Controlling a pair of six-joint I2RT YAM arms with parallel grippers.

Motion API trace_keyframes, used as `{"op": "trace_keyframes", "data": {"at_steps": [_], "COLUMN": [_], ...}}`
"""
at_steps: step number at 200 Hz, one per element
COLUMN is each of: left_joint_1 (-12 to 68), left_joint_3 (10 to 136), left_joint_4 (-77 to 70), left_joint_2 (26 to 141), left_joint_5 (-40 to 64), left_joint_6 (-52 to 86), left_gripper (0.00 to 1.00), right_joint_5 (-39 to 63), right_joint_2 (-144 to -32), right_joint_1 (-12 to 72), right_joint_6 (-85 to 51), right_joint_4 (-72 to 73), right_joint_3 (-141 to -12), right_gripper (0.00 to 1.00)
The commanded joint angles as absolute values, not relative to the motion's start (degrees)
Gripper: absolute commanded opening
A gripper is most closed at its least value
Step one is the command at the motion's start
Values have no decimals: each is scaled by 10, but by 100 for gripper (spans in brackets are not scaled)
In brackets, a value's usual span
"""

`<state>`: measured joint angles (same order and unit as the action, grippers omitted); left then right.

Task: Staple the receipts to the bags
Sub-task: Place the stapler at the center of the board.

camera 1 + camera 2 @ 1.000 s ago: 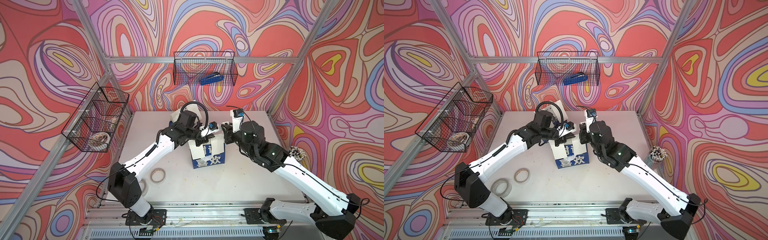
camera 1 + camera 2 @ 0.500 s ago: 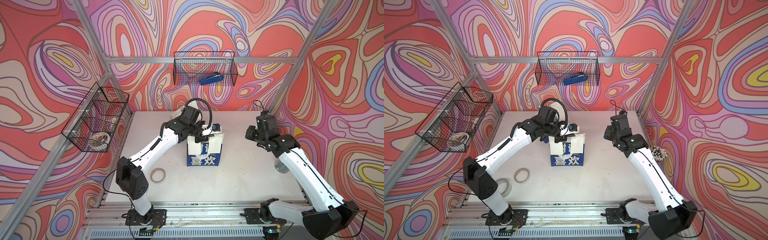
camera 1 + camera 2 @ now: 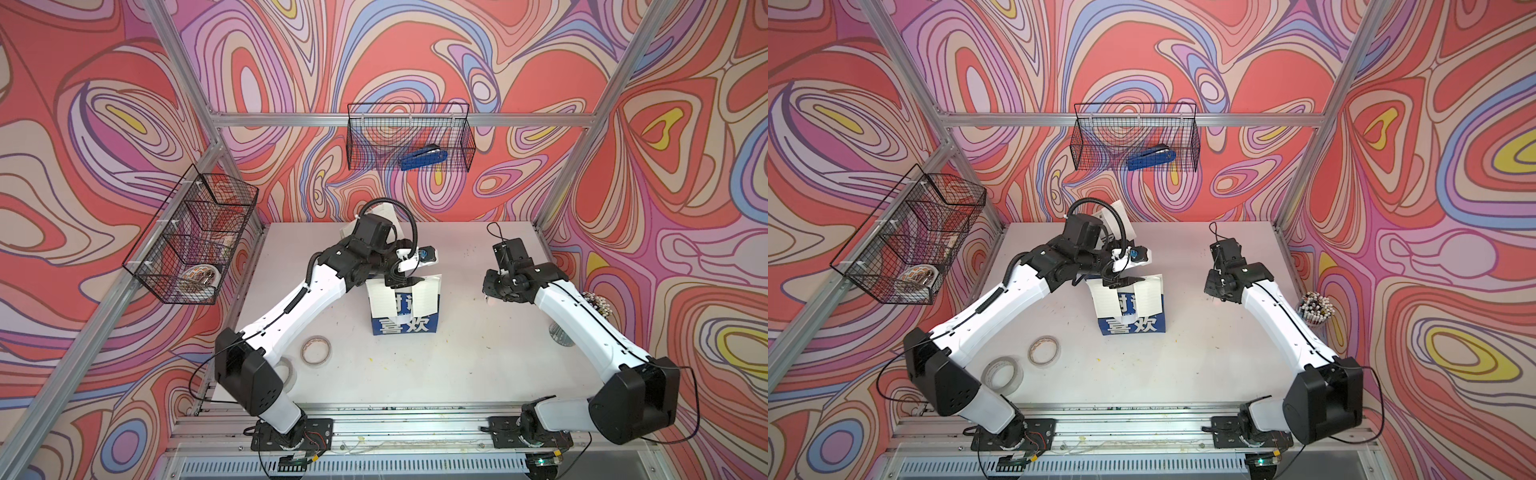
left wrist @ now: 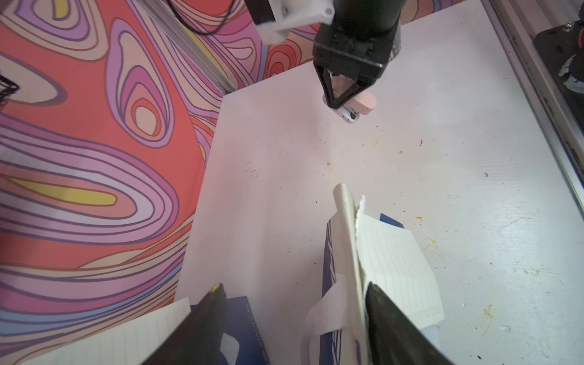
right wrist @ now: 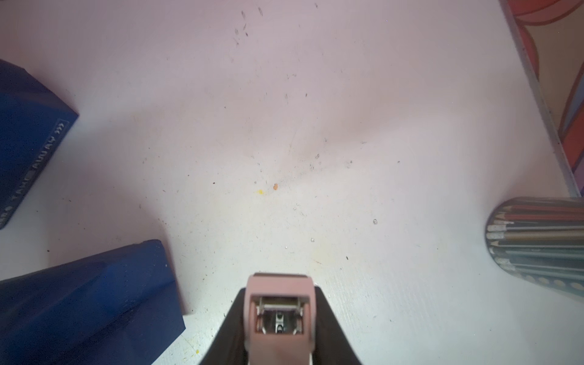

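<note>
My left end effector [image 4: 294, 319], jaws wide, hangs over the rim of the bag [image 3: 405, 326] on the bench [image 3: 457, 374], where a receipt [image 4: 398, 268] drapes, likely stapled already. My right end effector [image 5: 279, 328] clamps the stapler [image 5: 279, 300] well aside, leaving the bag room.

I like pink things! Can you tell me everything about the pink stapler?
The pink stapler is small, with a smooth, plastic-looking pink shell and shiny metal parts inside its front end. The left wrist view shows a silvery metal base under it. The right gripper is shut on it, a black finger on each side. It pokes out over the white table, apart from the bag; whether it touches the table I cannot tell.
</note>
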<state>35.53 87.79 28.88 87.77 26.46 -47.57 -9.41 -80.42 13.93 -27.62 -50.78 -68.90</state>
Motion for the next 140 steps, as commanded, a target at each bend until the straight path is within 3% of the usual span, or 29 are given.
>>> {"op": "trace_keyframes", "data": {"at_steps": [1, 53, 94, 140], "left_joint_1": [349, 263, 174, 50], "left_joint_3": [842, 687, 563, 425], "left_joint_4": [227, 93, 107, 182], "left_joint_2": [807, 629, 506, 426], "left_joint_5": [220, 173, 44, -52], "left_joint_6": [-409, -167, -62, 10], "left_gripper": [99, 100, 100, 100], "right_joint_5": [-74, -63, -17, -10], "right_joint_2": [-840, -920, -976, -1007], "right_joint_1": [137, 131, 111, 106], "right_joint_6": [-251, -215, -195, -174], "right_joint_4": [-506, -487, -452, -439], "right_joint_3": [-674, -658, -626, -631], "right_gripper": [7, 7, 7, 23]}}
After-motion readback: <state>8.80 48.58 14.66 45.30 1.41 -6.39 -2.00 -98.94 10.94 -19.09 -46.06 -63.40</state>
